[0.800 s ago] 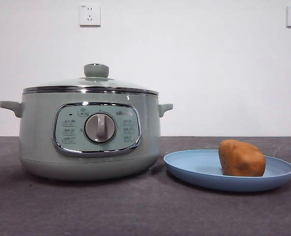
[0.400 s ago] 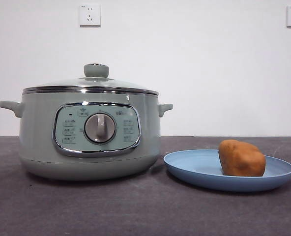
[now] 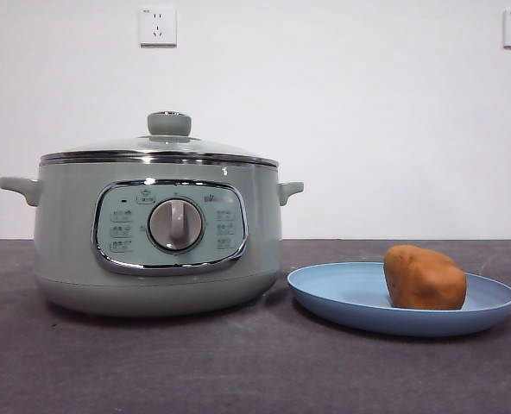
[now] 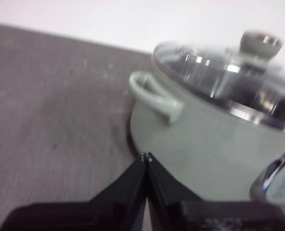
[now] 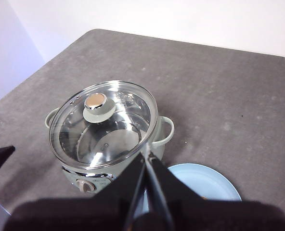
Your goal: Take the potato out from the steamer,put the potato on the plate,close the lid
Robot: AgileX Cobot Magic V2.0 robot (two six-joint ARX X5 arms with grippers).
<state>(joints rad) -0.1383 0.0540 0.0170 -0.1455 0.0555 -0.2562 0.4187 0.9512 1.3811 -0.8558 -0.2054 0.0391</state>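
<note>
**A:** Where is each gripper, and what is it doing?

**B:** Front view: no gripper appears. The pale-green steamer (image 3: pixel 156 237) stands on the grey table (image 3: pixel 238 371) with its glass lid (image 3: pixel 159 148) seated on the rim. Just beside it, the light-blue plate (image 3: pixel 342 302) holds the orange-brown potato (image 3: pixel 424 278), resting toward the plate's far side from the steamer.

**A:** And the left wrist view?

**B:** The left gripper (image 4: pixel 146 157) has its black jaws pressed together, holding nothing. It sits well above the table, off to the left of the steamer. The lid (image 4: pixel 219 72) shows, blurred; the potato is out of this view.

**A:** The right wrist view?

**B:** The right gripper (image 5: pixel 148 155) is also closed and empty, high above the steamer (image 5: pixel 109 139). The lid (image 5: pixel 104 122) covers an empty-looking chrome interior. Only part of the plate (image 5: pixel 214 185) shows.

**A:** What could go wrong?

**B:** Judging from this, the task looks complete. The main risk is the left gripper nudging the steamer as it pulls away, which might jar the lid.
</note>
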